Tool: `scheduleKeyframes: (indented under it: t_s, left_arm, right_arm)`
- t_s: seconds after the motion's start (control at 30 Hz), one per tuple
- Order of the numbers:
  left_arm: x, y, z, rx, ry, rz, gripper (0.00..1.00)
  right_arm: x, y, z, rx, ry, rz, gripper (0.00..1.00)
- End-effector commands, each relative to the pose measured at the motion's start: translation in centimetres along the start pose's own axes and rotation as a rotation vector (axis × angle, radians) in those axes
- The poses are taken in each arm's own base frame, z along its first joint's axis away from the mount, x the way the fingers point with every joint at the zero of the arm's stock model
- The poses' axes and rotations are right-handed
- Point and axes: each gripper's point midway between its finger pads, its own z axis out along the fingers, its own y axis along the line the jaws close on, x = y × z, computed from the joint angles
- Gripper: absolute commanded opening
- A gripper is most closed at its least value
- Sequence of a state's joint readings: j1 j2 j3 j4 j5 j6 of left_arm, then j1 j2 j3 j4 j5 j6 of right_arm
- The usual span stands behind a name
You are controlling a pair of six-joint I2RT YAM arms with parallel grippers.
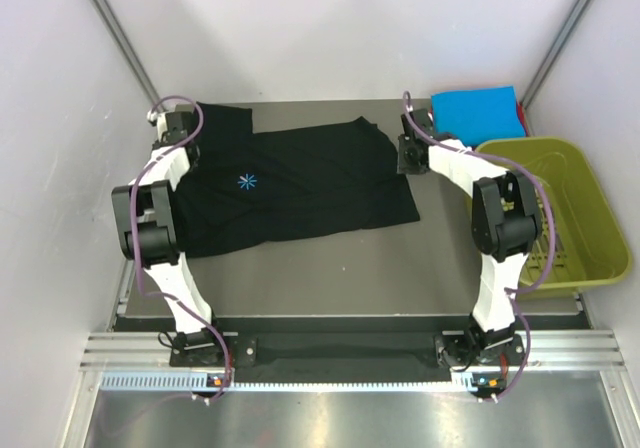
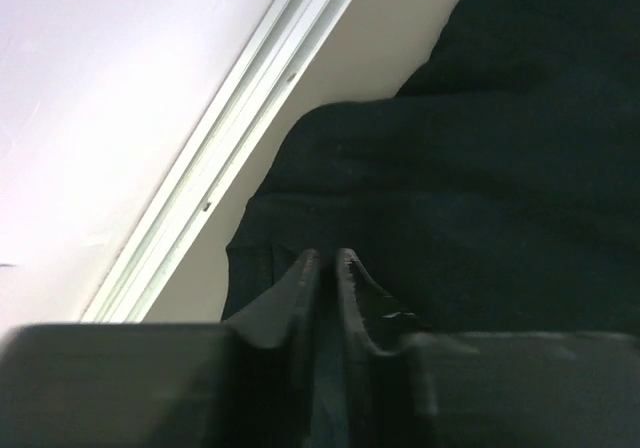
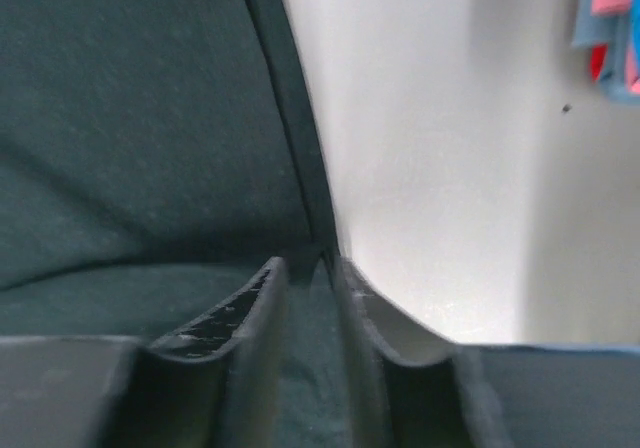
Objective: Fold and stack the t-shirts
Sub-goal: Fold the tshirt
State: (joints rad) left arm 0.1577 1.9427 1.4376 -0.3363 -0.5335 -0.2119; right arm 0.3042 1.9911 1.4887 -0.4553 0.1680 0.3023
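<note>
Cloth runs between the two claws: the black t-shirt [image 1: 300, 183] lies spread on the table [image 1: 400, 268] with its long axis crossways, one end at each arm. The left gripper [image 1: 160, 120] sits at the shirt's far left corner, and its wrist view shows the fingers [image 2: 300, 283] pressed nearly together with dark fabric pinched in the slit between them. The right gripper [image 1: 408, 148] sits at the opposite edge, its fingers [image 3: 262, 298] likewise drawn close on a strip of hem. So each arm has its own end in a pinch, and the body of the shirt stretches away from either claw toward the other.

Material is soft matte knit, rumpled in low folds, with a small pale-blue starburst print [image 1: 246, 180] nearer the left claw. Beyond the right claw, a flat folded blue t-shirt [image 1: 478, 110] rests at the table's back corner, with a rigid olive basket [image 1: 565, 208] beside it.
</note>
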Motion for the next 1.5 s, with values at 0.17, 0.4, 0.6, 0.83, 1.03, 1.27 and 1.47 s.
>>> scheduleKeyframes:
  t_s: [0.17,0.4,0.6,0.83,1.03,1.27,1.47]
  left_arm:
    - [-3.9,-0.5,-4.5,0.045,-0.031,-0.021,0.35]
    - [0.1,-2.5,-11.0,0.254,0.011,-0.029,0.36]
    - [4.7,1.4,-12.4,0.317,0.117,-0.218,0.41]
    - [9.6,6.7,-9.8,0.246,0.23,-0.468,0.4]
    - [11.5,8.6,-9.9,0.155,0.214,-0.56,0.44]
    - [14.6,8.2,-9.2,0.146,0.24,-0.603,0.51]
    - [15.9,8.2,-8.3,0.108,0.271,-0.619,0.52]
  right_arm:
    - [-1.7,0.8,-5.7,-0.05,-0.053,0.092,0.35]
    - [4.3,1.5,-7.7,-0.053,0.01,0.191,0.34]
    - [6.6,0.8,-7.8,0.038,0.028,0.258,0.41]
    - [7.8,-0.3,-6.5,0.101,0.013,0.278,0.44]
    - [8.8,-0.7,-5.6,0.125,0.02,0.286,0.44]
    - [9.6,-0.8,-3.6,0.141,0.029,0.273,0.44]
    - [10.4,-1.8,-2.8,0.197,0.033,0.254,0.43]
